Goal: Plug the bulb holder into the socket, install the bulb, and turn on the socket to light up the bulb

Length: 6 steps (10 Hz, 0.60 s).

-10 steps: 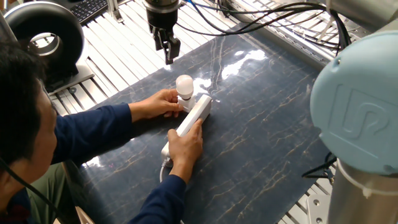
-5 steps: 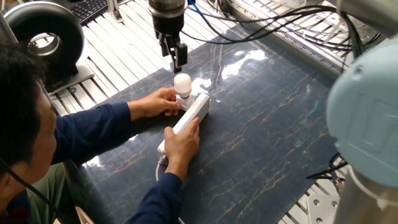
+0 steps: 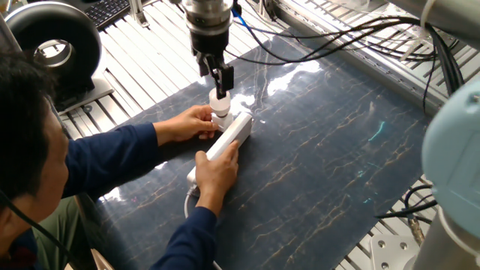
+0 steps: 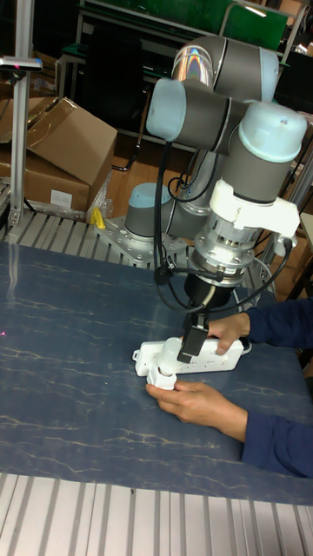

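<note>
this is a robotics lab or test workshop. the work surface is a dark marble-patterned mat [image 3: 322,150] laid over a bench of ribbed aluminium profile rails [image 3: 150,52], which show along the upper left and lower right of the fixed view. bundles of black cables [image 3: 322,22] run across the top of the frame, and a keyboard [image 3: 105,10] sits at the upper left edge. in the tall fixed view, cardboard boxes [image 4: 61,152] are stacked on the floor at the left, with dark metal shelving [image 4: 165,35] along the back wall behind the robot arm [image 4: 226,113].
</note>
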Tool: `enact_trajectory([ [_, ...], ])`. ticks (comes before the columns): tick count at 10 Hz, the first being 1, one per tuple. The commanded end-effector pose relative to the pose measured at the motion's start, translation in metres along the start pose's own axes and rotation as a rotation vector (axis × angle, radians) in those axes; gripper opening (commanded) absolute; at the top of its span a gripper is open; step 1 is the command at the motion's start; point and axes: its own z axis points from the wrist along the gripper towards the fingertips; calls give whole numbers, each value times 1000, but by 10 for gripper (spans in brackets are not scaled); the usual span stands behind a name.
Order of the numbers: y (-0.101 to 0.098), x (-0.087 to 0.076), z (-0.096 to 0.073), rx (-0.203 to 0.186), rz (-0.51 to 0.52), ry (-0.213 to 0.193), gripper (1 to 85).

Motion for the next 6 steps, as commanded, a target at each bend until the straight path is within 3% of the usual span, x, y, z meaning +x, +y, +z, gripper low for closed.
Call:
enact_trajectory([
  [1, -1, 2, 15, 27, -37, -1, 743],
  [6, 2, 3, 40, 43, -37, -22, 747],
])
